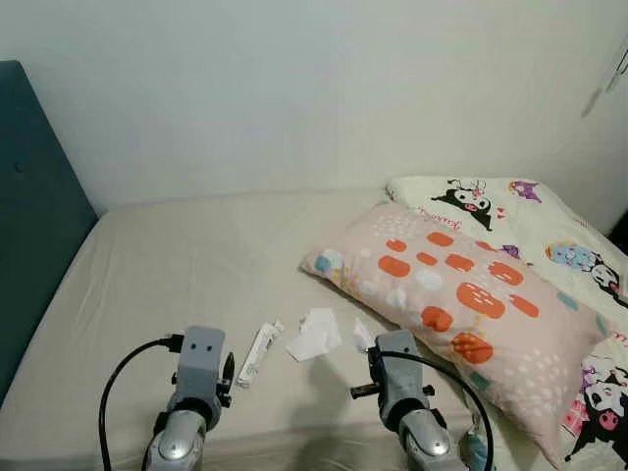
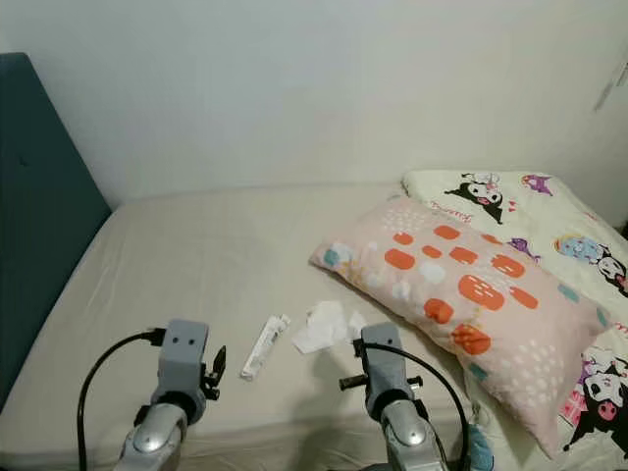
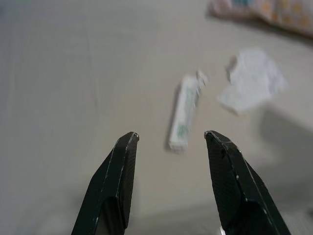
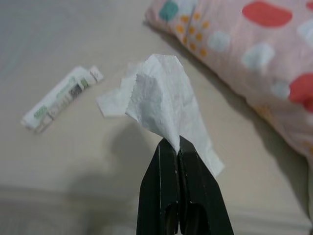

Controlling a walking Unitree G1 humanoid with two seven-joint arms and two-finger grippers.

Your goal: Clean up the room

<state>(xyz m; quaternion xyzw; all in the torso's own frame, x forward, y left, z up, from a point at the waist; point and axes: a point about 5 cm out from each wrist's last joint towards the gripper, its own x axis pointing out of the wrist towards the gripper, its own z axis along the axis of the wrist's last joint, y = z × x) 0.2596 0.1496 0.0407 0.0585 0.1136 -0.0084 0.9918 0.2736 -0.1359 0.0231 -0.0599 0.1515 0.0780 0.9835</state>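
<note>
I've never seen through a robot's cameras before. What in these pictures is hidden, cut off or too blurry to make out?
- Print on the white tube: left wrist view, blurred and too small to read.
- Whether the tissue pinched in the right gripper is joined to the tissue on the bed: head views, the arm covers it.
- Cartoon blanket: cut off by the right edge.
- Blue headboard: cut off at left.

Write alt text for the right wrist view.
The right gripper, its two black fingers closed, pinches a crumpled white tissue and holds it above a beige bed sheet. A small white tube lies on the sheet beyond it, and a pink pillow with orange spots lies to one side.
</note>
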